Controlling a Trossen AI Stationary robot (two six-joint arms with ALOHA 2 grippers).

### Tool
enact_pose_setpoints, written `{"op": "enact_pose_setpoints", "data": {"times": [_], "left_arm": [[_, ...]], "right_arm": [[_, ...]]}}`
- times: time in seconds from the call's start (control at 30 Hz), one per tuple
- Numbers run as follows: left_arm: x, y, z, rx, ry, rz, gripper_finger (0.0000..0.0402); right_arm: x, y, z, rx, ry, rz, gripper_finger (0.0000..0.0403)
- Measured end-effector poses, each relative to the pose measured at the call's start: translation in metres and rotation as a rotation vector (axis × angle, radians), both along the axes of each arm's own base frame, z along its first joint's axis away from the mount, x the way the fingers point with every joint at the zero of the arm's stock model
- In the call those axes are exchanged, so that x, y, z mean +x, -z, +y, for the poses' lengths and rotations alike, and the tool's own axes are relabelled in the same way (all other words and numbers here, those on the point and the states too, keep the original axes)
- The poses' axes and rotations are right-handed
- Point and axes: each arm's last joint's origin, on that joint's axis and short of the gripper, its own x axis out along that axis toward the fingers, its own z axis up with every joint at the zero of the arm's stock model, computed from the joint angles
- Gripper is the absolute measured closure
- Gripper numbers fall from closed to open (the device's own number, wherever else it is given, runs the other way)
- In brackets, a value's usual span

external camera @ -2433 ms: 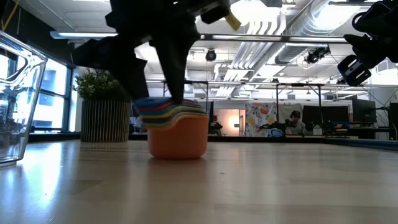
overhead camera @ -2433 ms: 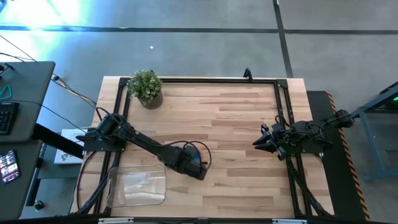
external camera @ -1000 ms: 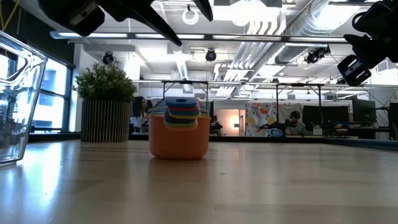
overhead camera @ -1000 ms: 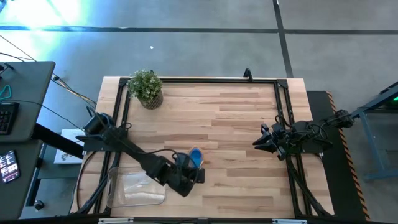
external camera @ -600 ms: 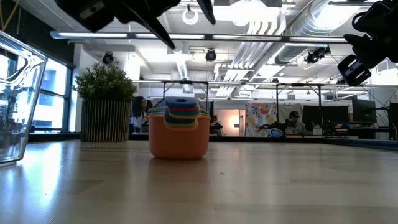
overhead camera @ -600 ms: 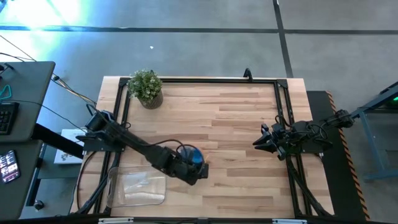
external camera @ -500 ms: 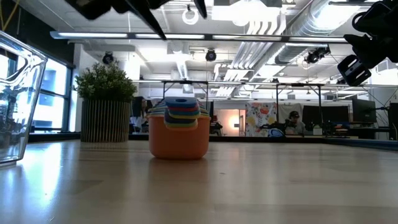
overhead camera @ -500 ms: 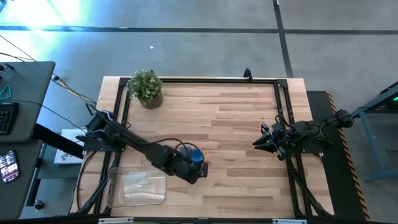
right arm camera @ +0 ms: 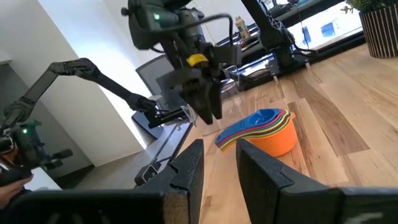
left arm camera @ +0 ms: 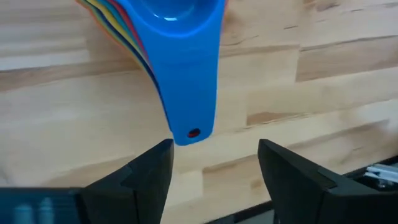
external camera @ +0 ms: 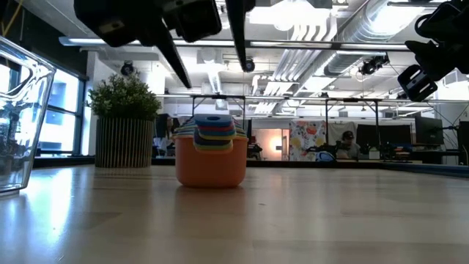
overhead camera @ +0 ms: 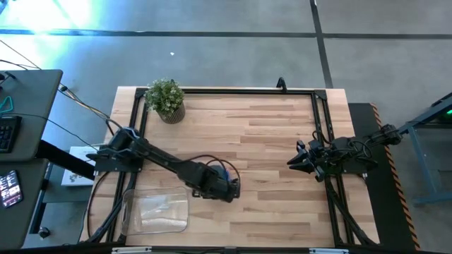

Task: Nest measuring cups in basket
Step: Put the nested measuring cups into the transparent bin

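1. Pale wooden planks make up the table [overhead camera: 268,134], framed by a black rail, with an open office visible beyond it in the low view.
2. On that table, left of centre, the measuring cups [external camera: 211,152] stand nested in one stack: a big orange cup holds the others, and a blue one sits on top. Their flat handles fan out together to one side, as the right wrist view shows [right arm camera: 261,132].
3. So the nesting part of the task looks done. In the left wrist view the top blue cup [left arm camera: 186,56] lies seated over the coloured rims beneath it.
4. The basket [overhead camera: 155,212], a clear bin, sits near the front left corner of the table, apart from the stack. I can see no cup in it from above, so moving the stack into it appears to be what is left.
5. The left gripper [external camera: 209,55] hangs just above the stack with its fingers [left arm camera: 140,177] spread and nothing between them; the blue handle's tip points toward the gap without touching them.
6. The right gripper [overhead camera: 292,161] waits near the right edge of the table, well apart from the cups. Its fingers [right arm camera: 186,168] stand a little apart with nothing held.
7. A small potted plant [overhead camera: 167,99] stands at the far left corner, clear of the work.
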Motion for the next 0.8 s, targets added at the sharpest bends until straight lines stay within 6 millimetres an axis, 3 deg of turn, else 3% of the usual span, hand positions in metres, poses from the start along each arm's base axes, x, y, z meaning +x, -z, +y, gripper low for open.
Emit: {"op": "enact_pose_setpoints", "data": {"times": [0.17,0.47,0.8], "left_arm": [[0.005,0.012,0.001,0.014,-0.015,0.048,0.0161],[0.009,0.013,0.01,0.035,-0.027,0.051,0.0128],[0.022,0.042,0.01,0.031,-0.036,0.066,0.0105]], "right_arm": [[0.0,0.0,0.0,0.001,0.0,-0.002,0.0316],[0.0,0.0,0.0,0.0,0.0,-0.001,0.0316],[0.0,0.0,0.0,-0.001,0.0,0.004,0.0316]]}}
